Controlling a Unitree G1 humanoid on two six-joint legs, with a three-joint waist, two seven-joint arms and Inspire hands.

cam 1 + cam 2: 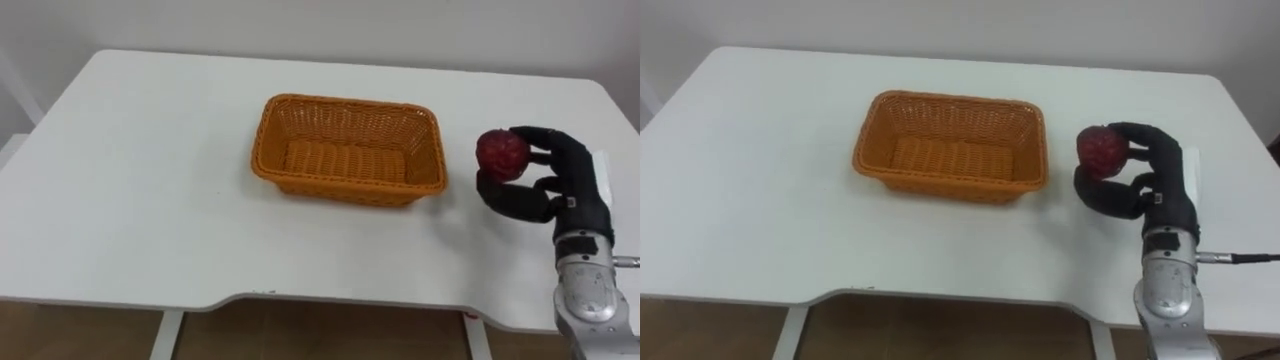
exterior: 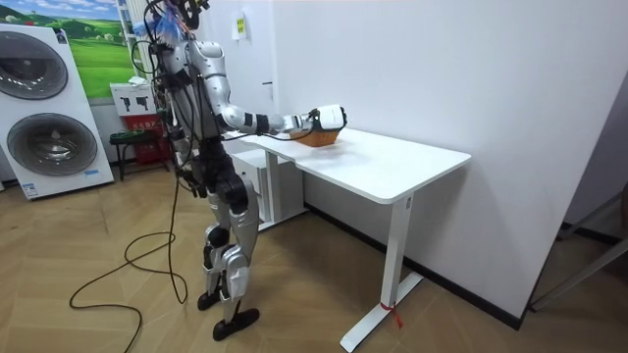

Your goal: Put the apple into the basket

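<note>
My right hand (image 1: 545,180) holds the apple (image 1: 501,152) above the surface (image 1: 150,200), just right of the empty basket (image 1: 347,148). Next I'd carry it leftward over the basket and release.

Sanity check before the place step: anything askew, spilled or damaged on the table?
Nothing stands out. The orange basket sits upright and empty on the white table, its weave intact. The right hand grips the red apple just beside the basket.
</note>
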